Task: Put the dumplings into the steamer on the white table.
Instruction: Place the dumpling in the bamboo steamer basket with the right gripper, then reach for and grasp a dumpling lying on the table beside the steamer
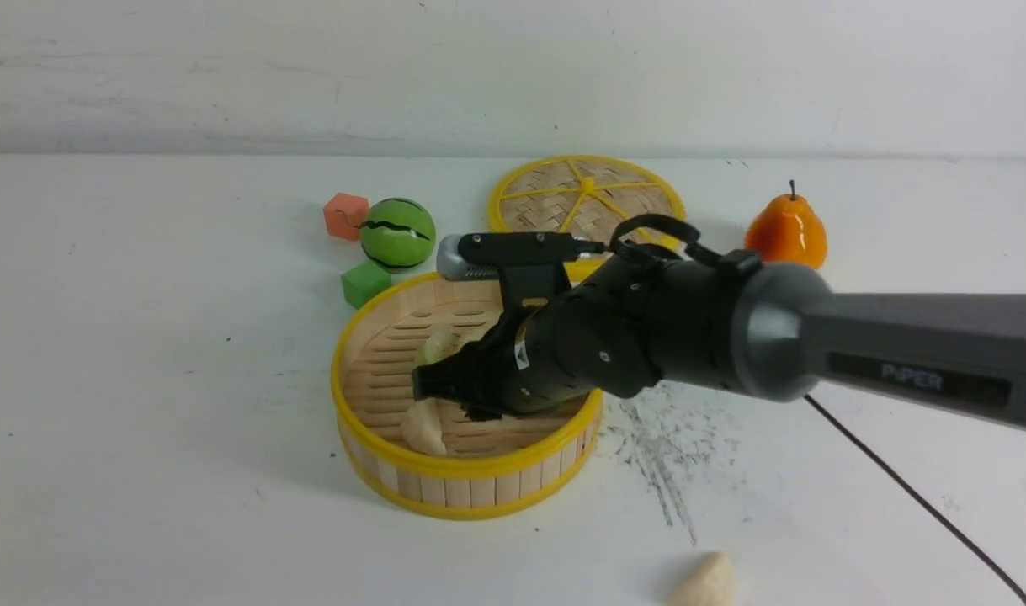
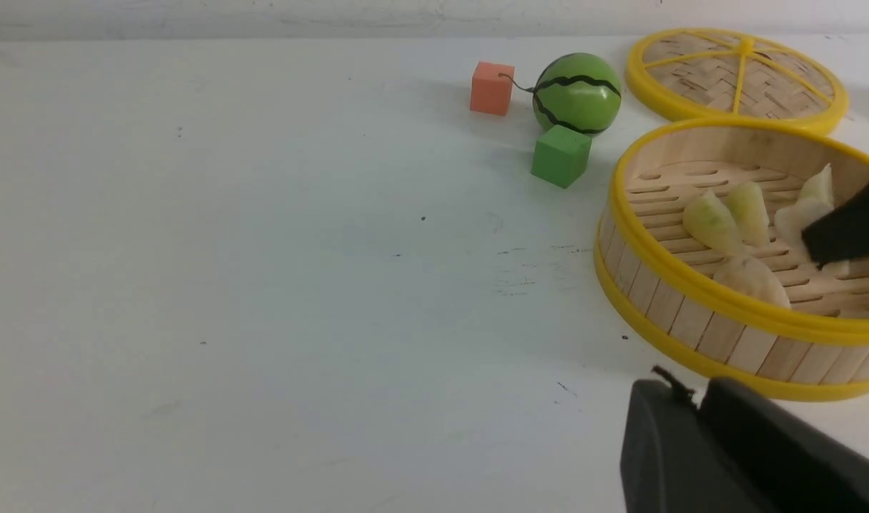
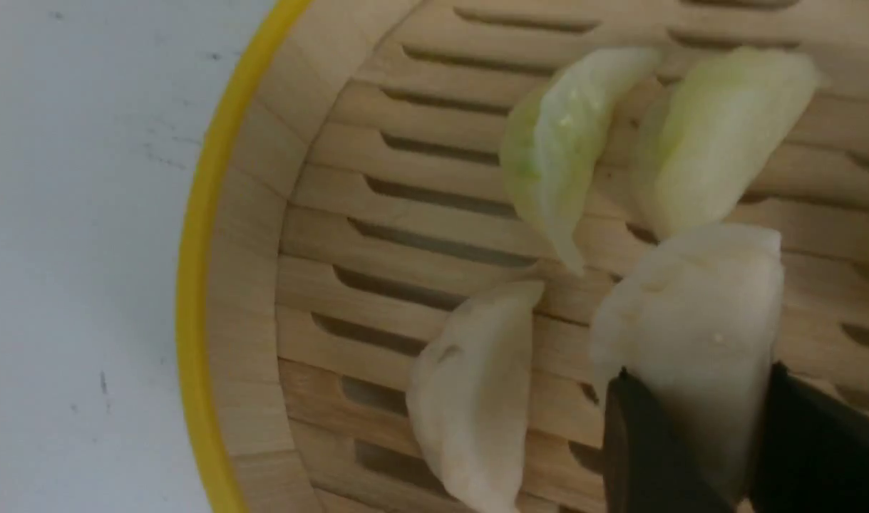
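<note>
The right claw (image 3: 698, 399) pinches a cream-white crescent dumpling (image 3: 691, 299) low inside the round, yellow-rimmed bamboo steamer (image 1: 470, 492). Release should come next. After that, 1 last cream dumpling (image 1: 704, 582) on the white tabletop (image 1: 142, 379) needs fetching.

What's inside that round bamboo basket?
Three green dumplings, one white dumpling lying on the slats, another white one pinched by the right gripper. The arm hides part of the floor.

"PiPER" lettering on right arm (image 1: 912, 376) grey forearm link; no other text legible.
</note>
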